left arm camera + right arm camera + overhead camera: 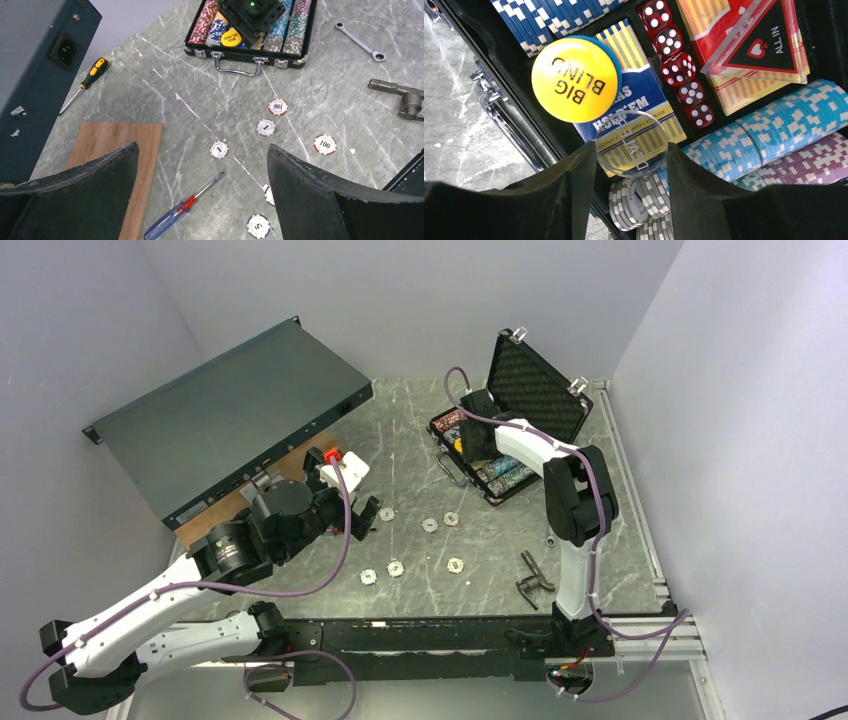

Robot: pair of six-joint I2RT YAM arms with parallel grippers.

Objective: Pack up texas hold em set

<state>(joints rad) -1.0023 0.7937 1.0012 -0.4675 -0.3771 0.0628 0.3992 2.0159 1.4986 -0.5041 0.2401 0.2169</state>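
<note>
Up at about 1 o'clock on the table (420, 445) in the overhead view sits the black briefcase (197, 50), its foam-lined lid (535, 390) standing open. Inside, a yellow "BIG BLIND" disc (574, 80) lies partly on the blue-yellow card deck (644, 95). A column of red dice (679, 70) runs at the deck's 3 o'clock side, and rows of light blue chips (774, 125) and grey-white chips (634, 200) fill the slots nearby.

The right gripper (630, 150) hangs over the case, its fingers closed in on the edges of a clear dealer disc (631, 145), which sits just above the deck.

Loose chips (266, 127) lie scattered on the bare table at about 7 o'clock from the case, apart from one another. The left gripper (202, 147) hovers at their 9 o'clock side with its fingers spread wide and nothing between them.

A red-blue handled screwdriver (182, 210) lies beside a wooden board (120, 155). A small silver wrench (360, 42) rests at 3 o'clock from the case in the left wrist view.
</note>
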